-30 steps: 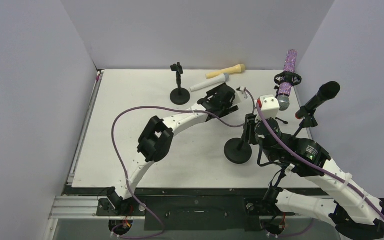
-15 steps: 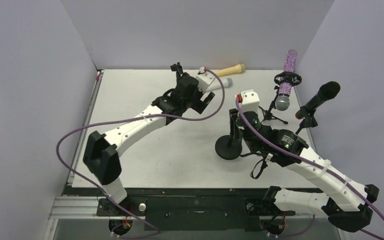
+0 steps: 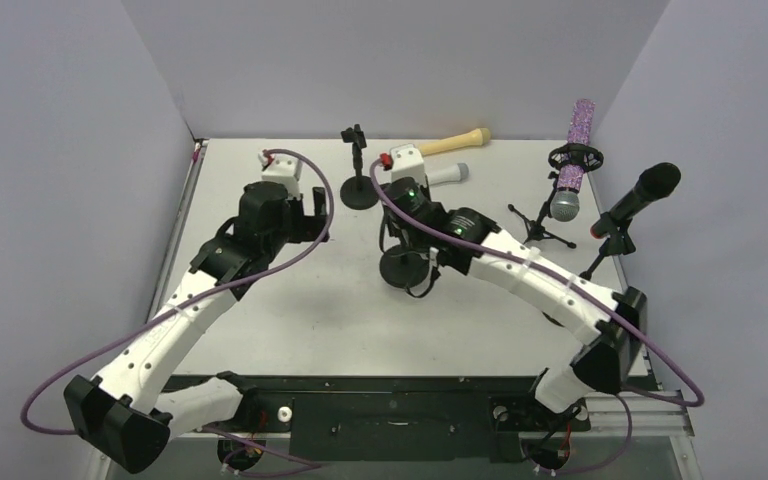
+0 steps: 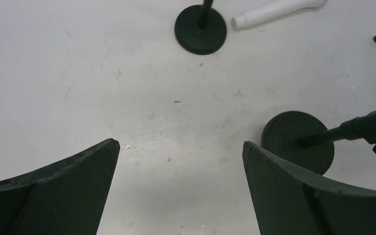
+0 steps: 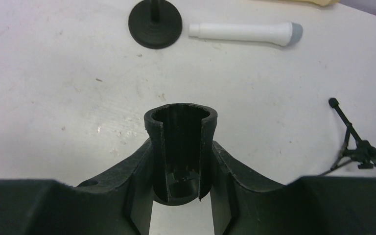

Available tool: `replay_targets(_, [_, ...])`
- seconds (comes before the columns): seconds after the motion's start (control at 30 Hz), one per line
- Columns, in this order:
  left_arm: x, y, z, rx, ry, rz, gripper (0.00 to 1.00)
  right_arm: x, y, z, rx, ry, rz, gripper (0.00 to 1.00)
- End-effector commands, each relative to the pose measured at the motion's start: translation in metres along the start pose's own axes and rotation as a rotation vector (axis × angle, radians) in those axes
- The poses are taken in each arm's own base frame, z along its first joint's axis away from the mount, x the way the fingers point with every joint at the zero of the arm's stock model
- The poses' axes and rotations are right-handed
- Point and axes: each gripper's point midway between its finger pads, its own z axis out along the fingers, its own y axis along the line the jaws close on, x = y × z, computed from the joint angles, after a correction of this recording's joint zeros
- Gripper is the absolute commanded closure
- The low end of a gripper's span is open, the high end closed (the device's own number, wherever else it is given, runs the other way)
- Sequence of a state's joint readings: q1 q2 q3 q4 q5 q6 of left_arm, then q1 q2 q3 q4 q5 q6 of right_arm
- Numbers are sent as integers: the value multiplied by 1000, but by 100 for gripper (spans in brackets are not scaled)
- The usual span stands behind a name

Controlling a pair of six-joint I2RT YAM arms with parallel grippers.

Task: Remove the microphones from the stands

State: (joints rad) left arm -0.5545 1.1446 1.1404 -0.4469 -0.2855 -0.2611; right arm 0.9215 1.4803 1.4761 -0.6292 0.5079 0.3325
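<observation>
On the table (image 3: pixel 280 300), white microphone (image 3: pixel 446 175) lies pointing right

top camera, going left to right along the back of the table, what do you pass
small empty stand → white microphone → purple glitter microphone on its tripod → black microphone on its clip stand

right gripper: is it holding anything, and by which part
The right gripper holds the nearer round-base stand by its top clip, jaws closed on both sides. The left gripper is open, holding nothing.
</observation>
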Motion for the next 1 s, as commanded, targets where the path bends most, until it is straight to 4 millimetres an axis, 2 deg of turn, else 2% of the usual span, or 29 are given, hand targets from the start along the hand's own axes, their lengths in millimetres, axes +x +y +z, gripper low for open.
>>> replay_targets(0.0, [27,41,-18,-102,70,-122,4,-83,29,24,-40,-195,84,100])
replay_targets(0.03, [34,55,-19,-136,85,-160,4,-87,36,31,-53,-195,79,100])
replay_targets(0.13, [39,68,-29,-129,63,-230,4,-106,62,58,-77,-209,59,100])
replay_targets(0.23, [51,81,-34,-163,64,-276,4,-116,86,79,-114,-217,36,100])
replay_targets(0.33, [54,82,-38,-155,43,-313,4,-125,110,107,-136,-234,15,100])
replay_targets(0.47, [61,79,-39,-136,50,-339,4,-134,130,132,-161,-288,-4,100])
replay_targets(0.6, [65,82,-44,-150,67,-328,4,-141,148,148,-196,-327,8,100])
replay_targets(0.73, [63,85,-52,-162,65,-299,4,-138,161,160,-221,-340,30,100])
replay_targets(0.97, [64,83,-51,-146,73,-292,4,-123,165,170,-221,-320,39,99])
